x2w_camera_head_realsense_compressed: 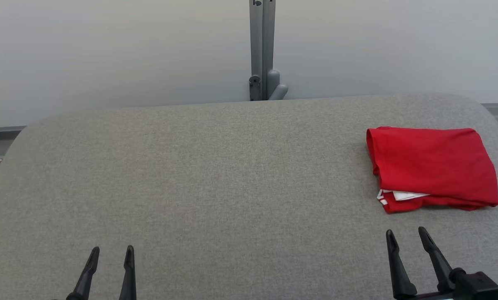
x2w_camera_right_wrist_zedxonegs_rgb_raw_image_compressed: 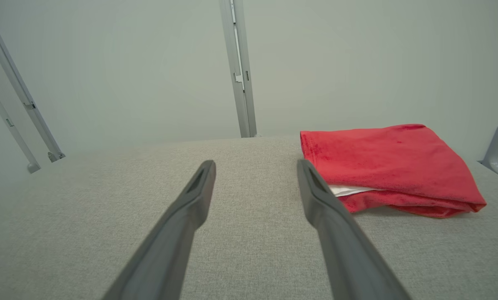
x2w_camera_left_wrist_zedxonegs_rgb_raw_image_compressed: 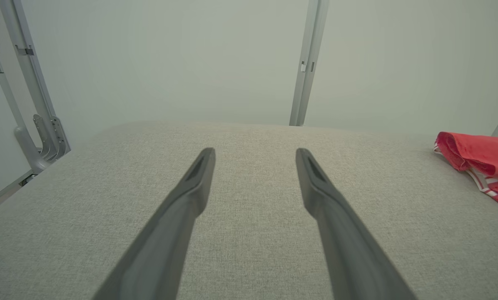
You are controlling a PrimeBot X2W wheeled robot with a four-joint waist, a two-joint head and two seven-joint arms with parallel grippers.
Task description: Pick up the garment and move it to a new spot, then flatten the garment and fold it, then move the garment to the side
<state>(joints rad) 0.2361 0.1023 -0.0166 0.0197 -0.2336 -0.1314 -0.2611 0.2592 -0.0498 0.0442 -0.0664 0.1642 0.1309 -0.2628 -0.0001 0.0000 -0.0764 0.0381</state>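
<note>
The garment (x2w_camera_head_realsense_compressed: 432, 166) is red with a bit of white showing at its near edge; it lies folded into a compact rectangle at the right side of the grey table (x2w_camera_head_realsense_compressed: 215, 175). It also appears in the right wrist view as the garment (x2w_camera_right_wrist_zedxonegs_rgb_raw_image_compressed: 390, 166) and at the far right of the left wrist view as the garment (x2w_camera_left_wrist_zedxonegs_rgb_raw_image_compressed: 482, 160). My right gripper (x2w_camera_head_realsense_compressed: 405, 235) is open and empty, a short way in front of the garment's near edge, not touching it. My left gripper (x2w_camera_head_realsense_compressed: 111, 252) is open and empty at the lower left, far from the garment.
A grey metal post (x2w_camera_head_realsense_compressed: 262, 50) with a bracket rises behind the table's far edge against a pale wall. More grey frame bars (x2w_camera_left_wrist_zedxonegs_rgb_raw_image_compressed: 28, 96) stand beyond the table's left side. The table's corners are rounded.
</note>
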